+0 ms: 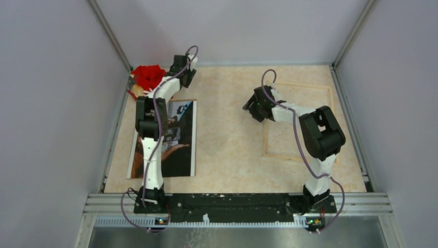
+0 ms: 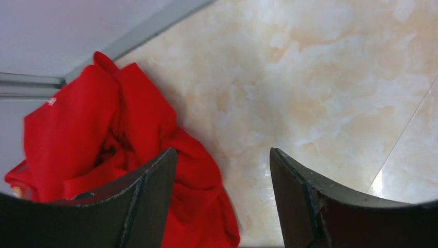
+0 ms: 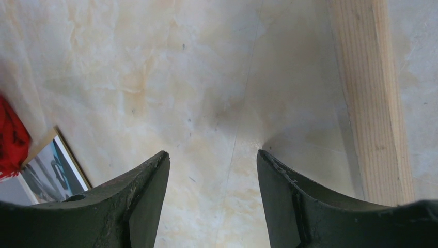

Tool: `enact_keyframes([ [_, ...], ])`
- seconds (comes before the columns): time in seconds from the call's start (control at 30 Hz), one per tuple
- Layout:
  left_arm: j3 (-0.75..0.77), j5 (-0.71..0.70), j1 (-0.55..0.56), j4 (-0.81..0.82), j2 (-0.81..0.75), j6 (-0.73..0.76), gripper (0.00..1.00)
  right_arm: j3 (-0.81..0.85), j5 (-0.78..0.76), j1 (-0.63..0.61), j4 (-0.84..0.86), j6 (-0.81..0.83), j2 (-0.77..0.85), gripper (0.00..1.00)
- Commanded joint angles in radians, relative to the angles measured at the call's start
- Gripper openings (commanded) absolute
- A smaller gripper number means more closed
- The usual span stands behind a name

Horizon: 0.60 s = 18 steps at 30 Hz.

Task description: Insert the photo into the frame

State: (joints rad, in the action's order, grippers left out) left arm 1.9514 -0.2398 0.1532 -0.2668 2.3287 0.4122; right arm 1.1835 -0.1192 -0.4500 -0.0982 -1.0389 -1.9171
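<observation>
The photo (image 1: 178, 139) lies face up on the left of the table, partly under my left arm; its corner also shows in the right wrist view (image 3: 51, 173). The frame (image 1: 304, 84) lies on the right, wood back up; one rail shows in the right wrist view (image 3: 372, 103). My left gripper (image 1: 183, 72) is open and empty over bare table beyond the photo's far edge, next to a red cloth. In its wrist view (image 2: 222, 155) nothing is between the jaws. My right gripper (image 1: 255, 106) is open and empty above the table just left of the frame (image 3: 213, 155).
A crumpled red cloth (image 1: 147, 76) lies in the far left corner, beside my left gripper (image 2: 103, 134); it also shows at the edge of the right wrist view (image 3: 10, 139). Grey walls with metal rails (image 1: 111, 39) enclose the marbled table (image 1: 227, 139).
</observation>
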Motion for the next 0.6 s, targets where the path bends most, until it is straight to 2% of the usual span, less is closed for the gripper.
enact_keyframes([
  [0.0,-0.075,-0.07,0.025,0.075,0.029,0.078,0.74,-0.036,0.023,0.002,0.025,0.005,0.049,0.63],
  [0.27,-0.082,-0.047,0.038,0.039,0.053,0.089,0.75,-0.065,0.041,0.002,0.048,-0.009,0.059,0.63],
  [0.57,-0.104,0.098,0.072,-0.074,0.043,0.023,0.75,-0.072,0.054,0.005,0.058,-0.022,0.057,0.63],
])
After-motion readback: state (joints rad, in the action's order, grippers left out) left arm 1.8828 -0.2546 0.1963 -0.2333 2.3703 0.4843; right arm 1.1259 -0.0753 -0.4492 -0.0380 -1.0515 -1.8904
